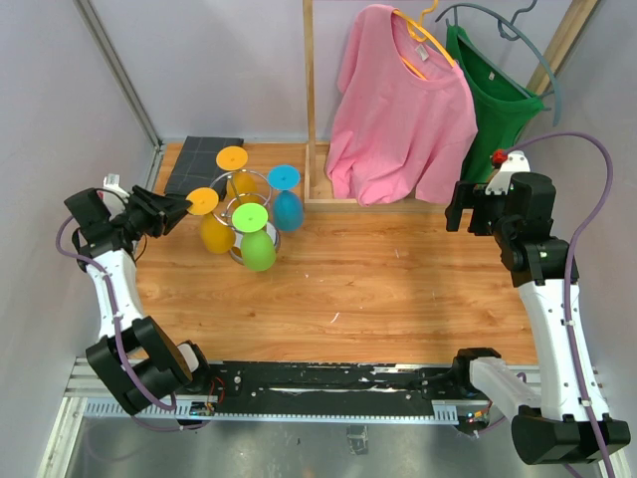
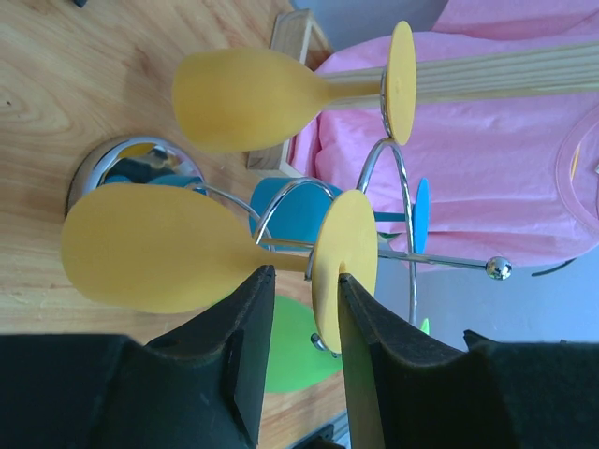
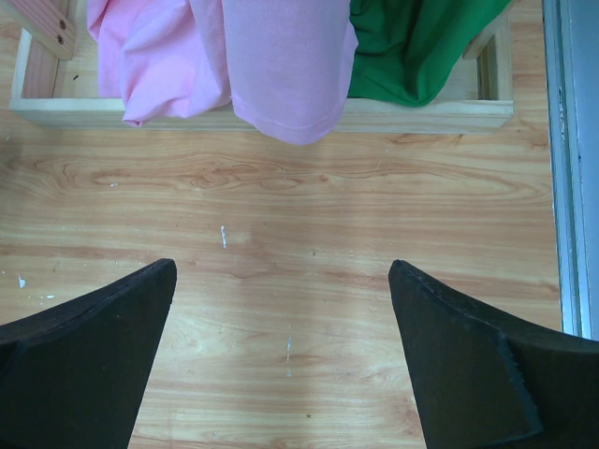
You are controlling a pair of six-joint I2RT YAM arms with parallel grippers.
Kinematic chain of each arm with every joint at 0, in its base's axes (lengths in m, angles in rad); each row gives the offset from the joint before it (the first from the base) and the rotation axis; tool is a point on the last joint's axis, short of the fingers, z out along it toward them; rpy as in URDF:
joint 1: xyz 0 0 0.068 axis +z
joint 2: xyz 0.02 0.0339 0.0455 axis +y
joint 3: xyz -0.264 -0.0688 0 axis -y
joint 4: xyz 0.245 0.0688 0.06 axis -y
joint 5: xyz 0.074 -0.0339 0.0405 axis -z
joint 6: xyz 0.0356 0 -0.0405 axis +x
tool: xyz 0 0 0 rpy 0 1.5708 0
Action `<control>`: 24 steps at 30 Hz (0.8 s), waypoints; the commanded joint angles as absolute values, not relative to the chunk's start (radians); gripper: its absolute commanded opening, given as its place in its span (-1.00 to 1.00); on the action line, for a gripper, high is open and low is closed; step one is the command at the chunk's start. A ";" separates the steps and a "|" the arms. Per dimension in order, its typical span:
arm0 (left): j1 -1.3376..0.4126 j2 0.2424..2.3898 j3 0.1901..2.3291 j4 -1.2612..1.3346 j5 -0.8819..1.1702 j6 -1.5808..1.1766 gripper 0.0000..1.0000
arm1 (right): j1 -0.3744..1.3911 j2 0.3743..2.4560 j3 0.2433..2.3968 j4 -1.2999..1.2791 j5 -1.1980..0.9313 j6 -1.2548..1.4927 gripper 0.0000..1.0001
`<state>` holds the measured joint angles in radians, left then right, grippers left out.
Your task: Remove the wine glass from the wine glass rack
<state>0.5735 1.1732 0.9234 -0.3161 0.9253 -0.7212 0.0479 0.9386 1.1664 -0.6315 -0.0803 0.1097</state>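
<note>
The rack carries four glasses, each hung bowl down by its foot from a wire arm. The near yellow glass is right at the tips of my left gripper. The far yellow glass hangs beyond it, and the blue glass and green glass hang on the rack's other side.

My left fingers stand partly apart, one beside the bowl, the other at the foot's rim, with the stem crossing just past their tips. There is open space between the bowl-side finger and the foot, so I am not clamped on it. Whether the other finger touches the foot I cannot tell.

From my left wrist the green glass is mostly hidden behind my fingers. The blue one shows only in pieces behind the wires and the yellow foot.

My right gripper is spread wide over the bare table, holding nothing, well apart from the rack. Ahead of it a wooden frame holds the hems of a pink shirt and a green shirt, both cut off at the top edge. The tips of both my right fingers show.
</note>
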 commanded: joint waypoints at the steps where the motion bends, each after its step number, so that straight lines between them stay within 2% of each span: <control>1: 0.584 1.182 0.927 -0.308 0.944 -0.705 -0.25 | 0.063 0.930 1.151 -0.644 -0.089 0.129 0.96; 9: 0.586 1.189 0.930 -0.307 0.955 -0.705 -0.49 | 0.063 0.921 1.144 -0.644 -0.094 0.141 0.97; 13: 0.586 1.191 0.933 -0.305 0.966 -0.709 -0.71 | 0.063 0.917 1.138 -0.643 -0.097 0.146 0.97; 16: 0.586 1.191 0.937 -0.305 0.977 -0.714 -0.97 | 0.063 0.916 1.131 -0.639 -0.100 0.148 0.97; 24: 0.586 1.182 0.958 -0.304 1.009 -0.742 -0.99 | 0.063 0.914 1.130 -0.634 -0.104 0.149 0.97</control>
<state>0.5804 1.1847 0.9257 -0.3088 0.9649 -0.7444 0.0479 0.9276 1.1374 -0.6346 -0.0898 0.1352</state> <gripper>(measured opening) 0.030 0.984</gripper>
